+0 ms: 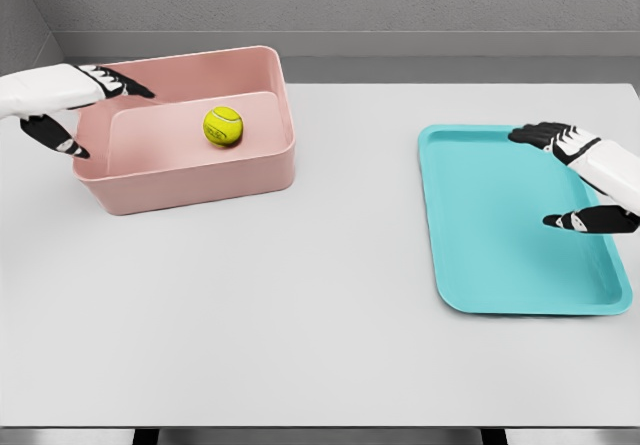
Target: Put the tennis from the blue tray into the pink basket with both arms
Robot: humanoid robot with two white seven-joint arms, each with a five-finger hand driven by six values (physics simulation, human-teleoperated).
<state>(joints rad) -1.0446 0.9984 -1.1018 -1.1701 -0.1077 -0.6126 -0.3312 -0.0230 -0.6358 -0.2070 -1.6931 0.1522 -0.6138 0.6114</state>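
Under both hands spreads the white tabletop (300, 295). Beneath the right hand (575, 180), whose fingers are spread and hold nothing, lies the blue tray (500, 255). Just right of the left hand (75, 105), also open and holding nothing over the basket's left rim, sits the pink basket (190, 180). Inside it, right of that hand, rests the tennis ball (223, 126).
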